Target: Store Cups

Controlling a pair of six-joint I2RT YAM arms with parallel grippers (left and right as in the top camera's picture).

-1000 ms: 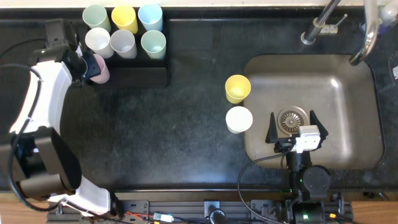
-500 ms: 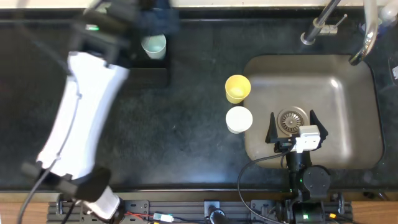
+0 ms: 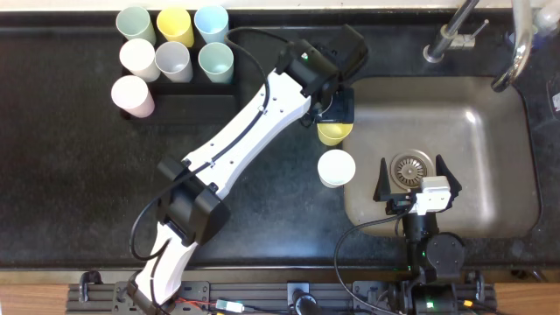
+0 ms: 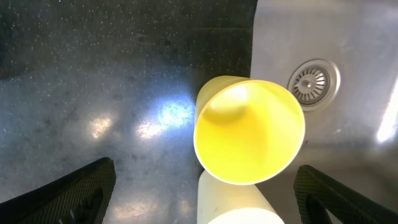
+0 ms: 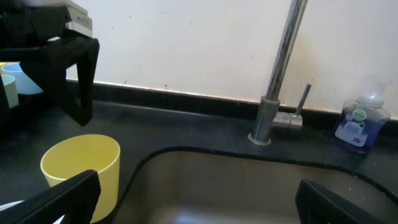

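Left gripper (image 4: 205, 186): a second ago at the far-left end of the counter (image 3: 262, 219), beside the rack (image 3: 206, 107), with the pale pink cup (image 3: 132, 95). Now hangs across the counter above the yellow cup (image 4: 249, 130), which stands upright just left of the sink's (image 3: 490, 105) left rim. Claw released, fingers spread wide to either side of the cup and touching nothing.

Pale pink cup now alone, set down at the left end of the rack's near row, touching no gripper. Six other cups (image 3: 173, 61) in two rows on the rack, unchanged.

Probably means one cup delivered and the yellow one next. Still waiting just nearer than it, the white cup (image 3: 336, 167), also at the sink's edge. So two cups left to store, by this reading. Next step likely a descent around the yellow rim, then a squeeze; the white cup close enough to get nudged.

Right gripper (image 3: 412, 175): no shift over the last second, low over the sink near the drain, fingers apart, holding nothing.

Writing: a label on the blue soap bottle (image 5: 360, 124) at the far right beside the tap (image 5: 283, 68), print too small to make out. Cups plain, no marks visible.
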